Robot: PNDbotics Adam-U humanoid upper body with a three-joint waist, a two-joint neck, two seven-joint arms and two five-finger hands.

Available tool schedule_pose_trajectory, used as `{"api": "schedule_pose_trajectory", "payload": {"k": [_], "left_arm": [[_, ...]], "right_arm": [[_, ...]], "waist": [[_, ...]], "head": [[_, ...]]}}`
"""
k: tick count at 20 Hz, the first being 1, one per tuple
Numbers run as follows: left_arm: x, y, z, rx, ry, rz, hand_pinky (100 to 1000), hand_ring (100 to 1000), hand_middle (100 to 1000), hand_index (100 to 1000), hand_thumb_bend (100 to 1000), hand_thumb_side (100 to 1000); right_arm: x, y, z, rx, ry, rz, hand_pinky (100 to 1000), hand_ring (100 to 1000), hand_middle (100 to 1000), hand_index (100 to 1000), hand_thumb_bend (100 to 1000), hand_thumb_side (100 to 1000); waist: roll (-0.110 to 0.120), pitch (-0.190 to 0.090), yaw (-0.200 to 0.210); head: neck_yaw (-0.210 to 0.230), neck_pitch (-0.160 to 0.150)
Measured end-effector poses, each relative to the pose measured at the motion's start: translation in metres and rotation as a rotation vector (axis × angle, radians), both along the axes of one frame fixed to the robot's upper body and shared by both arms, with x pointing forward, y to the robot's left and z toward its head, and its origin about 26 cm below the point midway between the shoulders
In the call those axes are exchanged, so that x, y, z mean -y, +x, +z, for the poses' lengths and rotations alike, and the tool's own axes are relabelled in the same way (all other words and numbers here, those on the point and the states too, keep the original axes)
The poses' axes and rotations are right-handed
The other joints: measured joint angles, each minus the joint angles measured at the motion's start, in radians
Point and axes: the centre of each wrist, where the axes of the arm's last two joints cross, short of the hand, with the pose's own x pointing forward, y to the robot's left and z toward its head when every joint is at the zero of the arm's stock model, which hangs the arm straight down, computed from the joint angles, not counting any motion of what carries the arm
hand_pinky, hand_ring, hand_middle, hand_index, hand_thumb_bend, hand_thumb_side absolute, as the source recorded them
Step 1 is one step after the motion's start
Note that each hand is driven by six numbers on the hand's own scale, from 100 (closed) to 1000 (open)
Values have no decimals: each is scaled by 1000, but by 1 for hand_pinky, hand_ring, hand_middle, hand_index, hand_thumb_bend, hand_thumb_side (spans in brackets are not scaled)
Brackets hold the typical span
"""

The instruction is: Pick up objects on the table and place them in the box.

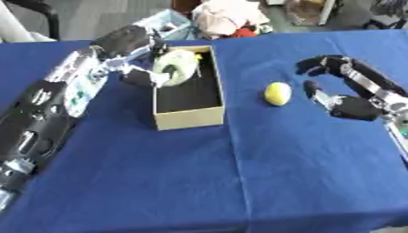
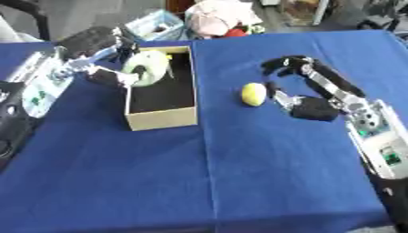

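Backdrop: blue cloth covers your desk (image 1: 239, 173) edge to edge; beyond the far edge you've got a heap of pale fabric with a bit of red in it (image 1: 227, 18), and a light-blue crate (image 1: 167, 25) just beside it.
Box: your cardboard box (image 1: 190, 117) stands left of centre on the desk, long side running away from you, dark inside, top open, tan front wall facing you.
Left hand: your left hand (image 1: 147, 75) is up at the box's far left corner, coming in from the left side, fingers and thumb curled round a pale, whitish-green rounded object (image 1: 177, 66).
Held object: it sits over the far end of the box's opening, held in the air; a dark mark shows on its face in the right eye view. It isn't touching the box floor.
Yellow patch: a small patch of yellow (image 1: 197, 56) peeks out at the held object's right edge; too small to make out.
Yellow item: a round, lemon-coloured object (image 1: 277, 93) lies on the cloth right of the box, apart from it, roughly level with the box's middle.
Right hand: your right hand (image 2: 307, 107) is held above the desk just right of the yellow object, fingers arched over and the thumb reaching toward it, a gap between them, nothing held; it's relaxed.
Right arm: it comes in from the lower right, white and silver casing near the edge.
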Motion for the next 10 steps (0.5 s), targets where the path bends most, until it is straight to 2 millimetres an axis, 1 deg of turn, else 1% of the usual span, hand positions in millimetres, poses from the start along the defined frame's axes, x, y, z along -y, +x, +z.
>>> {"api": "schedule_pose_trajectory", "payload": {"k": [4,7,9,10], "left_arm": [[2,2,-13,-37,53,-8,455,375,402,582,100,525],[3,3,-19,-59,92,-16,546,509,533,713,195,552],[2,3,-22,-74,117,-15,650,629,656,801,319,599],[1,3,-23,-82,126,-14,678,664,692,821,358,617]], "right_arm": [[-3,0,-4,-19,-3,13,813,897,718,862,100,672],[-4,-1,-7,-29,-6,19,814,897,718,862,100,677],[-4,-1,-8,-34,-10,21,814,897,718,861,100,679],[-3,-1,-8,-36,-11,21,814,897,718,861,100,678]], "waist": [[1,2,-5],[2,2,-6],[3,2,-7],[3,2,-7]], "head": [[0,0],[1,0],[1,0],[1,0]]}}
